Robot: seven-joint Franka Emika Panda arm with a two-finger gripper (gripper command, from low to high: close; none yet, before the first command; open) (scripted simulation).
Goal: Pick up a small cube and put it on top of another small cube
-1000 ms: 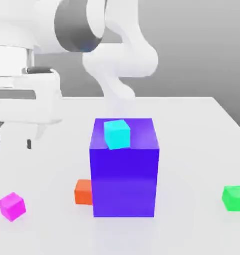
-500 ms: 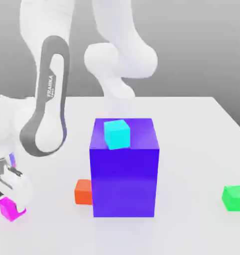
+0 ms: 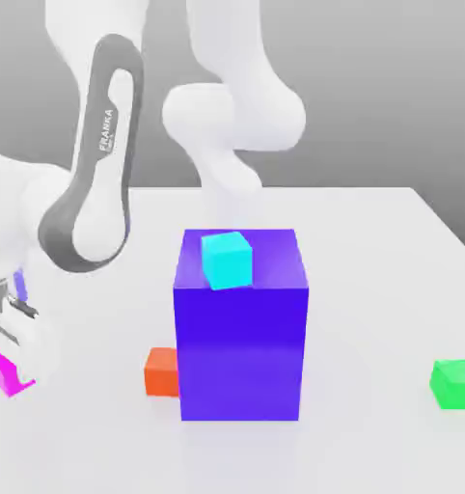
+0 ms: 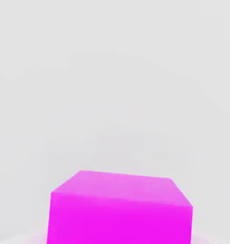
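The small magenta cube [image 3: 2,373] is in the hand [image 3: 16,369], which is pinching it, one white finger [image 3: 45,362] covering part of its side in the exterior view. From the hand toward the exterior view's right, the orange cube [image 3: 162,372] comes first on the desk [image 3: 371,289], partly hidden by the big blue-violet block [image 3: 241,352] just past it. A cyan cube [image 3: 227,260] sits on top of that block. Well apart from the hand, beyond the block, lies the green cube [image 3: 455,385].
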